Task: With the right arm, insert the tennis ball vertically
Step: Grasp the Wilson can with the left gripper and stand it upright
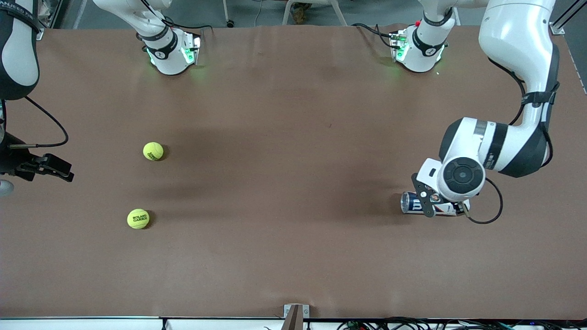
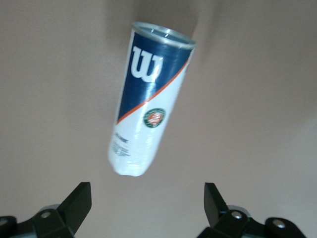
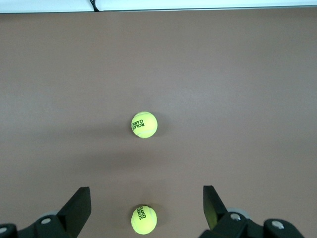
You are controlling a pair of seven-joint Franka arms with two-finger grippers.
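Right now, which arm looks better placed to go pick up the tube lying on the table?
The left. Its open left gripper hangs right over the lying tube, which is in the upper middle of its wrist view. The open right gripper waits at the right arm's end, near the two tennis balls.

Balls (image 1: 153, 151) well apart — table (image 1: 293, 183) around unobstructed.

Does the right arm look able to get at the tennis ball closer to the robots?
Probably yes: the right claw is open, and nothing stands around that tennis ball on the bare table.
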